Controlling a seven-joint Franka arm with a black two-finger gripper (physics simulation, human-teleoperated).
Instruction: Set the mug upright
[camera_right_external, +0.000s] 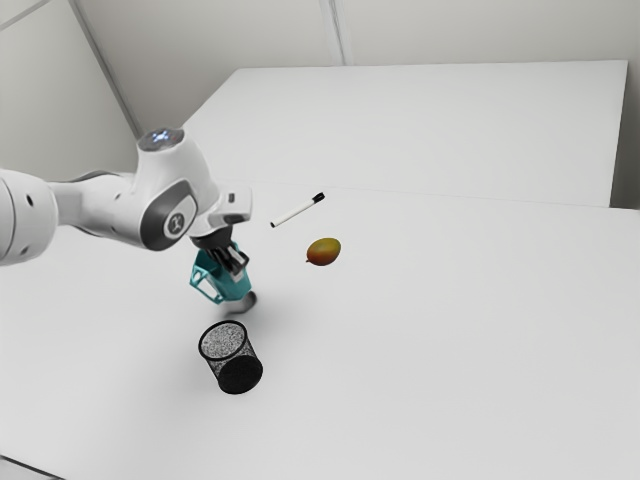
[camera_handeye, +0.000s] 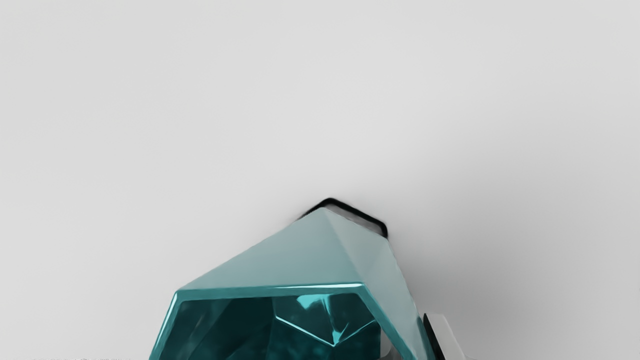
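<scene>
Under mug, wht tbl; pale rm

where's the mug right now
In the exterior view, the teal mug is in the pincer's grip, toward that view's left side, with the black mesh cup its nearest neighbour, just below it in the picture.

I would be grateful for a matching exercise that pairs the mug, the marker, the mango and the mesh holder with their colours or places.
Things
1. Mug
2. Marker
3. Mango
4. Mesh holder

Colours and places
A. Black, nearest the exterior view's bottom edge
B. Yellow-green shading into red
C. Teal, at the gripper
D. White with a black cap

Right pairs: 1-C, 2-D, 3-B, 4-A
</scene>
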